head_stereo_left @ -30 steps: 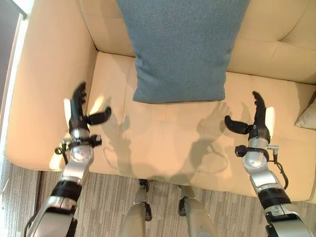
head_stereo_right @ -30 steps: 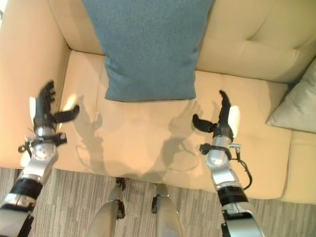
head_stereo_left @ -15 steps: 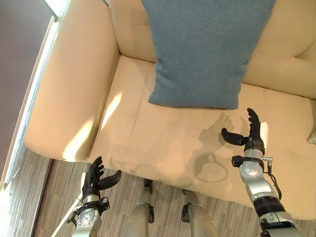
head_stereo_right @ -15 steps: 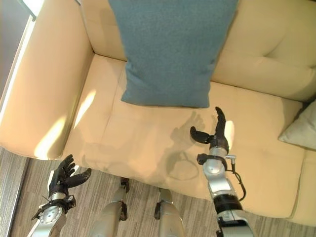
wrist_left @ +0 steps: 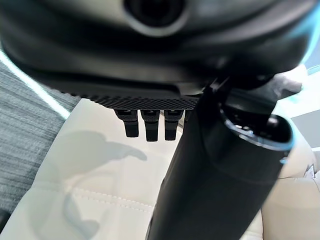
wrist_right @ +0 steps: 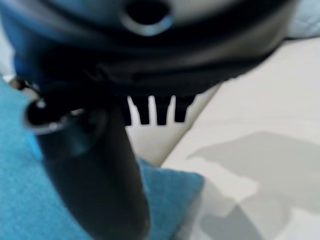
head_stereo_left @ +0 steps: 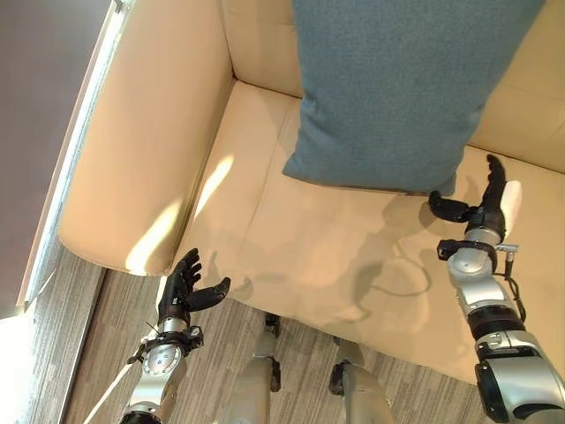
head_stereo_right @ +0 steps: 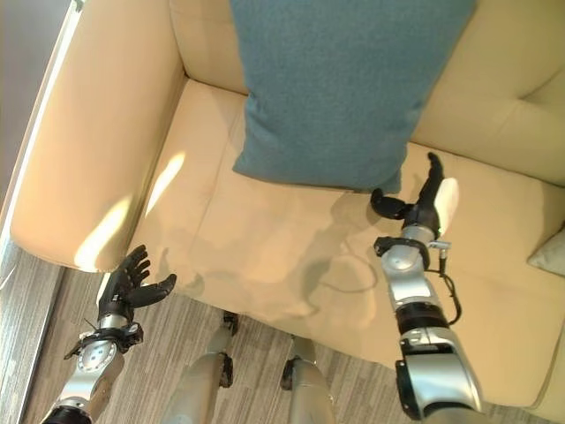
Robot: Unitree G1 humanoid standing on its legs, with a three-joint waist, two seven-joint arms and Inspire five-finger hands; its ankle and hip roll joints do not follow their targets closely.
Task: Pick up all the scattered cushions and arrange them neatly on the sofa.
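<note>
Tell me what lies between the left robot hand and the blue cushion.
In the left eye view, bare sofa seat and its front edge separate the left robot hand from the blue cushion.

Left robot hand is now down off the sofa seat, by its front edge. Right robot hand is now nearer the blue cushion, thumb by its lower corner.

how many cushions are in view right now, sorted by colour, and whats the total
Blue: 1, the blue cushion propped against the sofa backrest.
Grey: 1, the grey cushion, only a corner of it at the right edge of the seat.
Total: 2 cushions.
</note>
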